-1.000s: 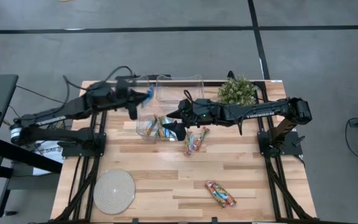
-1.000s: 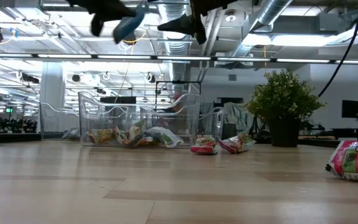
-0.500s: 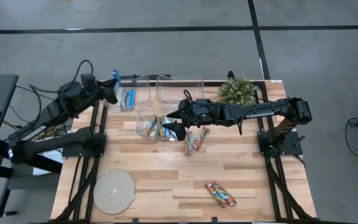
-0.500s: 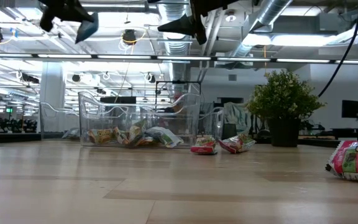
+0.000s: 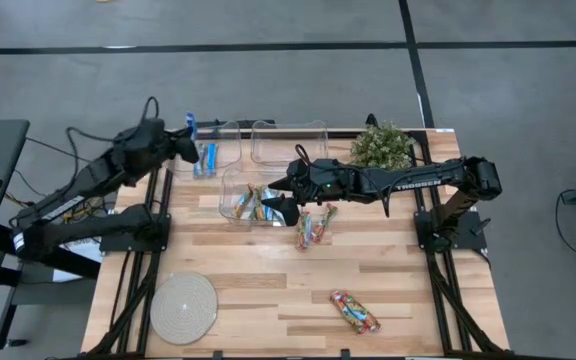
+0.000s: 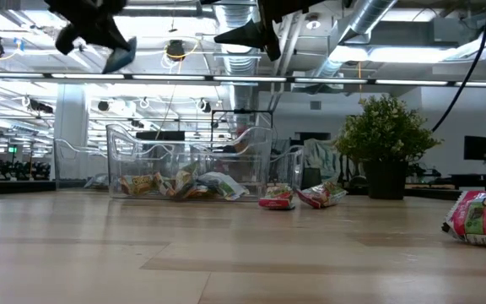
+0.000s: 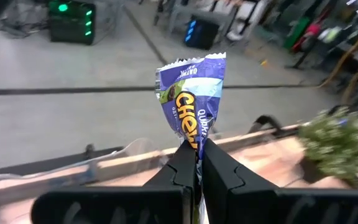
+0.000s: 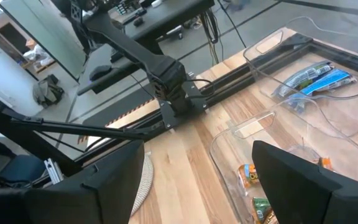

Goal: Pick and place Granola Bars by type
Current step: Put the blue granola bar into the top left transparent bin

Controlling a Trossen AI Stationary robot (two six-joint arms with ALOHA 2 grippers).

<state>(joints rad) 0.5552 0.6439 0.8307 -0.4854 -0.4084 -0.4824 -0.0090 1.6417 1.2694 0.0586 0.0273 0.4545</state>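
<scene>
My left gripper is up over the left end of the far left clear bin and is shut on a blue granola bar. Blue bars lie in that bin. My right gripper hovers open above the near clear bin, which holds multicoloured bars. More multicoloured bars lie flat on the table right of that bin and near the front edge. In the low view both grippers hang high above the bins, the left gripper with the blue bar. My left gripper pinches one end of the blue bar between its two fingers. The rest of the wrapper sticks out beyond the fingertips, in line with them. The bar is lifted clear, high above the bin and the table.
A second clear bin stands at the far edge beside a small potted plant. A round pale disc lies at the near left corner. Bare wood spreads across the table's middle and front.
My left gripper has carried the blue bar from above the far left bin's right end toward the table's left and far edges, ending over the far left bin's left end, and has turned as it went. My right gripper has stayed where it was.
</scene>
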